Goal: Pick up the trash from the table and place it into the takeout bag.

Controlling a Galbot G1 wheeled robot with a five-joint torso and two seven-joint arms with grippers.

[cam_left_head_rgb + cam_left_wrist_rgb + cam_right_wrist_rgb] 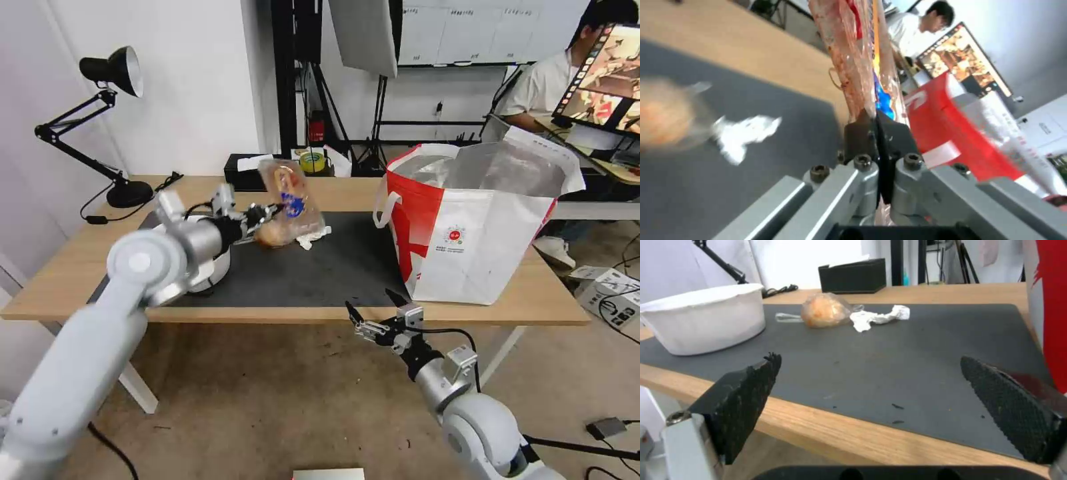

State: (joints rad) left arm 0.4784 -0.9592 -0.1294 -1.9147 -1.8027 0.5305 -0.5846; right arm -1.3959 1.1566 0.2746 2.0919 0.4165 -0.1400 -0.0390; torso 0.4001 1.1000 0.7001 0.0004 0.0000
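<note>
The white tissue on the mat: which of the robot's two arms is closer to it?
Left. Its tool holds the clear plastic bag just above the tissue; the right tool hangs open past the table's front edge.

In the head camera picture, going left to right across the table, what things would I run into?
Black desk lamp → white bowl → left pincer shut on the clear plastic bag, lifted over the bagged bun → crumpled tissue → takeout bag.
</note>
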